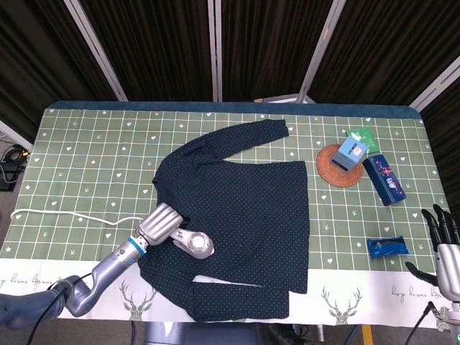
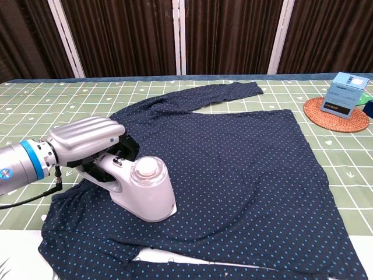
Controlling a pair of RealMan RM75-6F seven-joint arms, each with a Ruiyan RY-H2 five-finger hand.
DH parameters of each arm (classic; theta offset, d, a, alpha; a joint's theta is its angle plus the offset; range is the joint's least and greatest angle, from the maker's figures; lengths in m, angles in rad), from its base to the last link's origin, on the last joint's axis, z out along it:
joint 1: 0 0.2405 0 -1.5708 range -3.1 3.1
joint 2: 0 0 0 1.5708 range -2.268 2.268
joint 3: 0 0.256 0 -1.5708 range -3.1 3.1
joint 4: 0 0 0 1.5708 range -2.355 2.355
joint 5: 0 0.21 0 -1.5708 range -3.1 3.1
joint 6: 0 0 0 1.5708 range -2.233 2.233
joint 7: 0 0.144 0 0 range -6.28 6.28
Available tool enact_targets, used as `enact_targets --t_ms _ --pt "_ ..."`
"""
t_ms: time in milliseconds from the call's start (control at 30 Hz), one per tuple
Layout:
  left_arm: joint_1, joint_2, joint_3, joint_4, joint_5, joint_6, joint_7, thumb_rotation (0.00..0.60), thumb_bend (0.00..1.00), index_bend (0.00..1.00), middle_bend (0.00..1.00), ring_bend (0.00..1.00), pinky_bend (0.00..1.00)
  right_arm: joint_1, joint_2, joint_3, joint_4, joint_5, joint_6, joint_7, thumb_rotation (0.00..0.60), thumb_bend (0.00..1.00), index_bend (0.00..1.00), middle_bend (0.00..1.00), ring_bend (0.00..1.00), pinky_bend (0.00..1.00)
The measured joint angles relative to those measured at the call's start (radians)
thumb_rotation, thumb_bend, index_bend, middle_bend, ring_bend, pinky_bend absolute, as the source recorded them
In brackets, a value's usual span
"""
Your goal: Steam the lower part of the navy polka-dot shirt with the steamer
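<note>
The navy polka-dot shirt [image 1: 244, 208] [image 2: 245, 157] lies flat across the middle of the table, one sleeve stretched toward the far edge. My left hand [image 1: 159, 223] [image 2: 87, 140] grips the handle of the white steamer [image 1: 195, 245] [image 2: 145, 189], whose head presses on the shirt's lower left part. Its white cord [image 1: 65, 215] trails off to the left over the tablecloth. My right hand [image 1: 444, 248] hangs open off the table's right front corner, away from everything; the chest view does not show it.
A woven coaster [image 1: 338, 165] [image 2: 341, 114] with a light blue box [image 1: 352, 152] [image 2: 345, 94] on it sits at the right. A dark blue box [image 1: 383, 180] and a blue packet [image 1: 387, 247] lie nearer the right edge, a green item [image 1: 361, 135] behind.
</note>
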State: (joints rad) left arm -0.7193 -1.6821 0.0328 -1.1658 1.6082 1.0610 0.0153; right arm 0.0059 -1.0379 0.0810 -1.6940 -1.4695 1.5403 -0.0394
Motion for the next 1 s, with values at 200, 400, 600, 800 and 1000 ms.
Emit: enact_targets --t_ms 200,400,600,800,1000 --pt "-0.010 -0.014 0.000 -0.031 0.018 0.000 0.011 0.600 0.57 0.94 0.86 0.78 1.00 -0.001 0.002 0.000 0.000 -0.001 0.002 0.005 0.600 0.00 0.00 0.00 0.00 0.00" --pt "-0.014 -0.019 0.004 -0.067 0.029 -0.003 0.025 0.600 0.57 0.94 0.86 0.78 1.00 -0.002 0.004 0.000 0.002 -0.001 0.003 0.013 0.600 0.00 0.00 0.00 0.00 0.00" --pt "-0.008 -0.012 0.009 -0.076 0.027 -0.005 0.030 0.600 0.57 0.94 0.86 0.78 1.00 -0.003 0.005 -0.001 0.002 -0.004 0.005 0.014 0.600 0.00 0.00 0.00 0.00 0.00" --pt "0.012 0.009 0.017 -0.060 0.015 0.002 0.016 0.600 0.57 0.94 0.86 0.78 1.00 -0.004 0.004 -0.003 -0.001 -0.011 0.008 0.008 0.600 0.00 0.00 0.00 0.00 0.00" --pt "0.030 0.039 0.024 -0.034 0.014 0.019 -0.008 0.600 0.57 0.94 0.86 0.78 1.00 -0.004 0.004 -0.003 -0.003 -0.012 0.010 0.008 0.600 0.00 0.00 0.00 0.00 0.00"
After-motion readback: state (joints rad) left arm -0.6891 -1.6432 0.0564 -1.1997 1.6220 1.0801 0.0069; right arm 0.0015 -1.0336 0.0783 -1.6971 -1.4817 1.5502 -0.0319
